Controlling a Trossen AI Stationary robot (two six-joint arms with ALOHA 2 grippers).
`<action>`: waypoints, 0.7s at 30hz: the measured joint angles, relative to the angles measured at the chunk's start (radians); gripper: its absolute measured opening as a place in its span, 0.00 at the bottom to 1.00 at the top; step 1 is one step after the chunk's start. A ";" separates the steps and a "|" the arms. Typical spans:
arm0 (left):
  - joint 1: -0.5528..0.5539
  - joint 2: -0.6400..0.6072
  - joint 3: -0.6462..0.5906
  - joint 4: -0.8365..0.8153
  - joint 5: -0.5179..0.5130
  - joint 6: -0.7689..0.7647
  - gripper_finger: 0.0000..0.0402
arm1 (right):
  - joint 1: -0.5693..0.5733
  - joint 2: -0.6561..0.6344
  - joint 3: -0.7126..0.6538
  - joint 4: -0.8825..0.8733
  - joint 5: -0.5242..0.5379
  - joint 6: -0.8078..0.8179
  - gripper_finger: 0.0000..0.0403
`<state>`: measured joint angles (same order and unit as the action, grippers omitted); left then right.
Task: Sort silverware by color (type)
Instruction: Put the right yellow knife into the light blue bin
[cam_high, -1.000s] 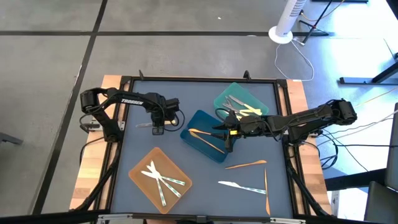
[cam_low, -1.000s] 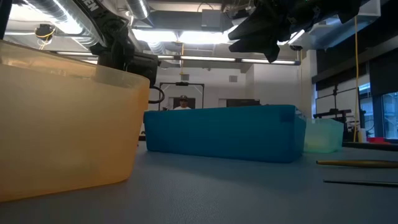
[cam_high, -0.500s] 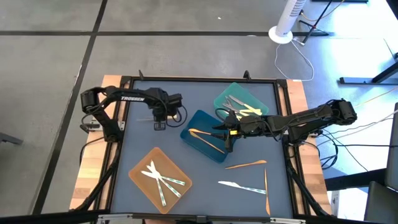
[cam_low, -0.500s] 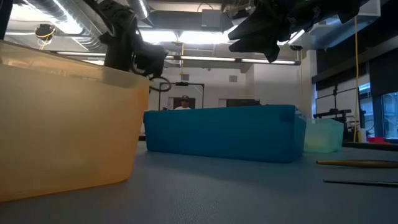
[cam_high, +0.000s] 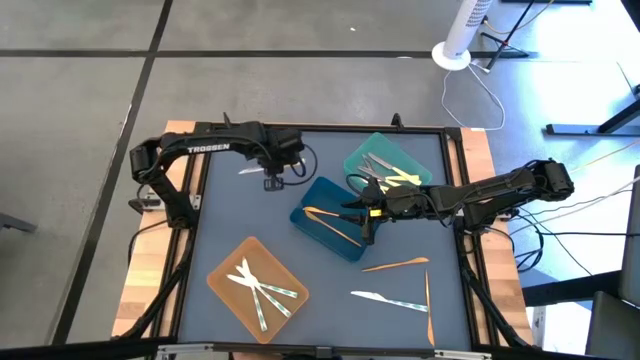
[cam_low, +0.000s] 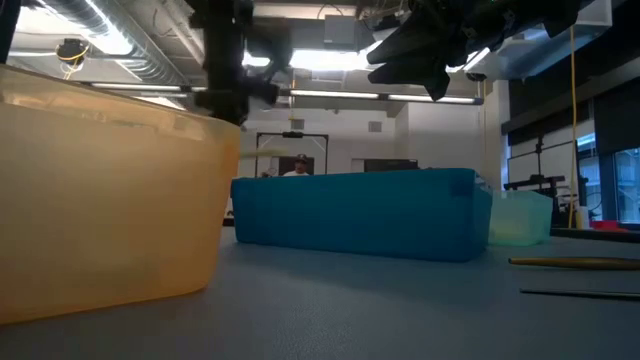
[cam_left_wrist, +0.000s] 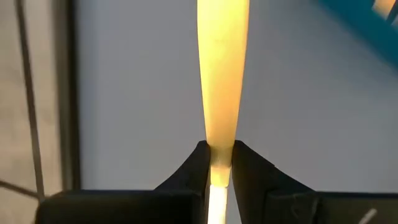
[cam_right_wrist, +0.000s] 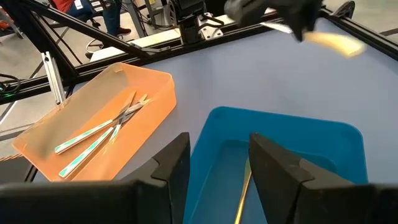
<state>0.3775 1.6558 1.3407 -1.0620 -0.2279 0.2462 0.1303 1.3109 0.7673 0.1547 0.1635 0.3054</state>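
Left wrist view: the left pincer (cam_left_wrist: 219, 163) is clamped on a yellow utensil (cam_left_wrist: 222, 68), carried above the table (cam_high: 225, 230). Keep it level and release over the teal tray (cam_high: 400, 160). The right pincer (cam_high: 362, 213) waits, parted and empty, over the blue tray (cam_high: 318, 228).

The left gripper (cam_high: 272, 178) is hanging over the worktop's far left part, fingers (cam_left_wrist: 249, 171) pinched nearly shut. The right gripper (cam_high: 362, 222) is hovering mid-worktop, fingers (cam_right_wrist: 273, 165) parted.
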 joint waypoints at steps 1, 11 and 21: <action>-0.001 0.000 0.023 0.001 0.001 0.000 0.10 | 0.000 0.000 0.000 0.000 0.000 0.000 0.37; -0.062 0.000 0.159 0.001 0.012 -0.001 0.10 | 0.000 0.000 0.000 0.002 0.115 0.000 0.37; -0.166 0.000 0.163 0.005 0.066 -0.034 0.10 | 0.000 0.000 0.064 -0.018 0.123 -0.250 0.37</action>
<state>0.2111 1.6554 1.5032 -1.0573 -0.1621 0.2123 0.1303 1.3109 0.8313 0.1365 0.2866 0.0557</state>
